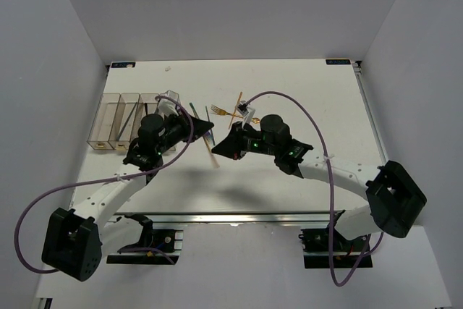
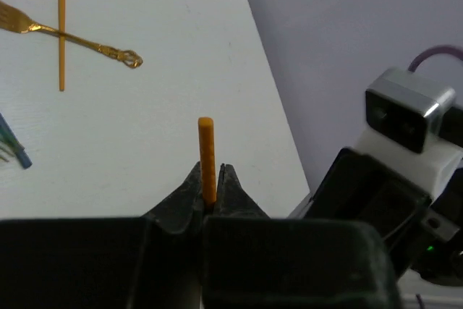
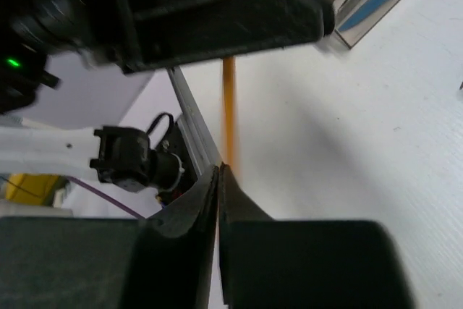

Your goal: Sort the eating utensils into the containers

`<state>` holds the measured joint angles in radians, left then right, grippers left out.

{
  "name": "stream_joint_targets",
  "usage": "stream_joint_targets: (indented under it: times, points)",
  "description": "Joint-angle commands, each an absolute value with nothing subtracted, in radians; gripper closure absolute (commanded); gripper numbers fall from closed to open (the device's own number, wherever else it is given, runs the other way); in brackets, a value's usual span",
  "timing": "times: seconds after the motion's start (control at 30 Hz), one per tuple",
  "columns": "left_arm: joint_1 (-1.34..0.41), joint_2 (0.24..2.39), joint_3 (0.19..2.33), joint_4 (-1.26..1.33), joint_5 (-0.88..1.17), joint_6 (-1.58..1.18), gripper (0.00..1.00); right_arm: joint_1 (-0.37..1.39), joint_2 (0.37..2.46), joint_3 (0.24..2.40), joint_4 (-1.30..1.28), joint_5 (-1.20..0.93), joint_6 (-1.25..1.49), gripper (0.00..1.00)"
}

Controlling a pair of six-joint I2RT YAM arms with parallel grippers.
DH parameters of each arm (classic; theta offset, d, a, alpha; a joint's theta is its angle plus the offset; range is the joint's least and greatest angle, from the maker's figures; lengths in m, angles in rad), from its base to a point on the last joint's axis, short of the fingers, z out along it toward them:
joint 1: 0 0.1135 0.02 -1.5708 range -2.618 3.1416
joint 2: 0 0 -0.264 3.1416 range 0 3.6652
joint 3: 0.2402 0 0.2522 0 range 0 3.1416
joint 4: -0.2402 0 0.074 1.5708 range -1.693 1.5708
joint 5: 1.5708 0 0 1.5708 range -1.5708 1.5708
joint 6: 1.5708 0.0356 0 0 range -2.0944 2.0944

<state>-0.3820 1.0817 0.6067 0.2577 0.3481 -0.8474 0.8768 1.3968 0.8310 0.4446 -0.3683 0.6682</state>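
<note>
Orange in colour, the stick [image 2: 207, 151] is held at both ends at once. The left gripper [image 2: 210, 173] is clamped on one end, with a short piece standing out above its jaws. The right gripper [image 3: 219, 173] has its jaws pressed together on the other end. The stick hangs between the two arms, over the middle of the table [image 1: 304, 99], and seems not to touch it.

I judge this to be a handover. The containers [image 1: 116, 117] stand at the far left, on the left arm's side. The next step would call for the left jaws to release first.

Other utensils lie loose further back: a gold fork [image 2: 72, 34] crossing a second orange stick [image 2: 61, 27], and a blue utensil [image 2: 16, 148] near them.

The table is white and matt, with a metal rail [image 1: 239, 216] along its near edge. Plain white walls [image 1: 51, 56] close it on three sides.
</note>
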Motion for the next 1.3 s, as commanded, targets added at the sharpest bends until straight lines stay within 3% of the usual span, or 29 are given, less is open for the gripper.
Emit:
stream_joint_targets:
  times: [0.0,0.03,0.1,0.13,0.27,0.43,0.6,0.97,1.1,1.2,1.27]
  points:
    - [-0.387,1.089,0.673,0.244,0.336,-0.789,1.00,0.887,1.393,0.861,0.493,-0.404,0.643,0.89]
    - [-0.387,1.089,0.701,0.185,0.275,-0.751,1.00,0.885,1.385,0.862,0.467,-0.376,0.632,0.57]
    - [-0.385,1.091,0.825,-0.053,0.142,-0.585,1.00,0.876,1.361,0.862,0.346,-0.237,0.592,0.26]
    - [-0.385,1.098,0.871,-0.128,-0.071,-0.519,1.00,0.868,1.355,0.870,0.300,-0.139,0.577,0.12]
    - [-0.342,1.218,1.081,-0.316,-0.538,-0.199,1.00,0.775,1.364,0.873,0.138,-0.037,0.517,0.11]
    - [-0.142,1.485,1.307,-0.336,-0.561,-0.013,1.00,0.693,1.365,0.851,0.101,-0.112,0.466,0.11]
    - [-0.049,1.670,1.382,-0.152,-0.878,0.264,1.00,0.686,1.324,0.809,0.092,-0.163,0.434,0.11]
    - [0.048,1.825,1.310,0.087,-0.781,0.236,1.00,0.686,1.275,0.761,0.103,-0.224,0.387,0.11]
    - [0.048,1.825,1.247,0.133,-0.781,0.235,0.67,0.684,1.273,0.756,0.118,-0.229,0.388,0.11]
    - [0.048,1.813,1.241,0.127,-0.753,0.224,0.58,0.684,1.287,0.764,0.109,-0.212,0.387,0.11]
    - [0.048,1.795,1.236,0.124,-0.755,0.210,0.45,0.686,1.301,0.776,0.103,-0.207,0.390,0.11]
